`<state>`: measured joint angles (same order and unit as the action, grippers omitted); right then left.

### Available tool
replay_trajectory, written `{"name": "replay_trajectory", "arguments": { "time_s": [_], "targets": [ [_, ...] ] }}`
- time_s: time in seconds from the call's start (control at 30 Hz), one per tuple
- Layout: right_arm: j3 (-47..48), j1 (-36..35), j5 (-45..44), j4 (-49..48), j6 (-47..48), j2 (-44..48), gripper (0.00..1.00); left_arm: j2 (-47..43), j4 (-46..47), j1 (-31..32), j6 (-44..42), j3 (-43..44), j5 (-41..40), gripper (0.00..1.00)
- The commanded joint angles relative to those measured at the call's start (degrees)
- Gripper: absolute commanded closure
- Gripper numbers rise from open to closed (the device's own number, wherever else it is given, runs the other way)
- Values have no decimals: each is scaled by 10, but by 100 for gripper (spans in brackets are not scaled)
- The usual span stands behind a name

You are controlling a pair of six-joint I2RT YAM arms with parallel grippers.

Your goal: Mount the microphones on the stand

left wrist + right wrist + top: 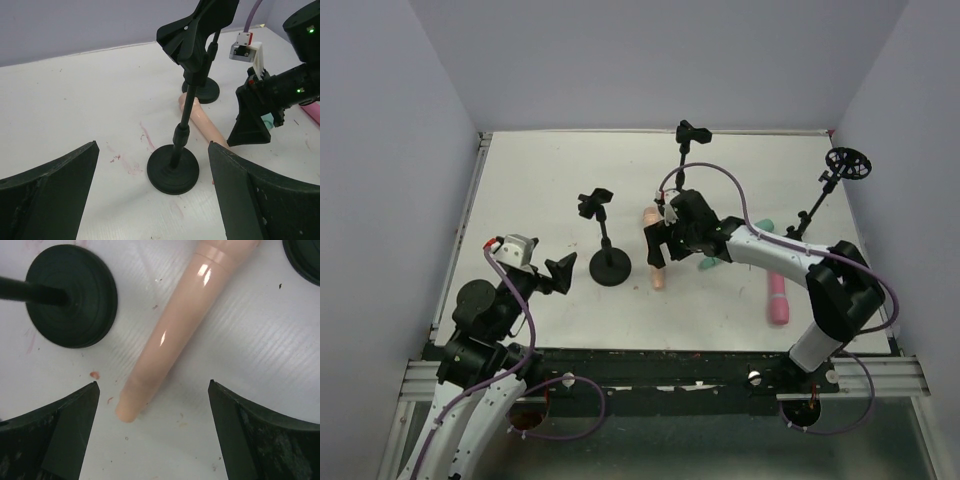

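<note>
Right end effector (152, 385) above peach microphone (175, 330)

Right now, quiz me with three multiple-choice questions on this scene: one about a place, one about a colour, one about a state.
1. Where is the peach microphone? A lifted in the air; B lying on the table; C standing upright.
2. What colour is the microphone nearest the table's front edge? A pink; B yellow; C white.
3. The right pincer is: A shut empty; B shut on something; C open.
Answers: B, it lies flat on the white surface; A, it is plainly pink; C, its fingers stand wide apart either side of the peach microphone.
</note>
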<state>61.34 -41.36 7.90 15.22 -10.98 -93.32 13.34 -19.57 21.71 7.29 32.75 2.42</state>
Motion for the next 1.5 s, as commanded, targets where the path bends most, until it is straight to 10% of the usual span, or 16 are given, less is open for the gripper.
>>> {"name": "replay_trajectory", "arguments": {
  "time_s": [0.0, 0.6, 1.0, 1.47],
  "targets": [
    [33, -2, -75, -32, -40, -53, 5, -16, -8, -3, -5, -5, -19, 2],
    [80, -30, -171, -20, -29, -165, 36, -20, -3, -4, 2, -8, -7, 2],
    [72, -30, -181, -21, -18, -170, 36, -28, 0, -4, 2, -8, -2, 2],
    [68, -26, -131, -23, 5, -110, 73, -41, 5, -4, 4, -12, 2, 2]
  ]
}}
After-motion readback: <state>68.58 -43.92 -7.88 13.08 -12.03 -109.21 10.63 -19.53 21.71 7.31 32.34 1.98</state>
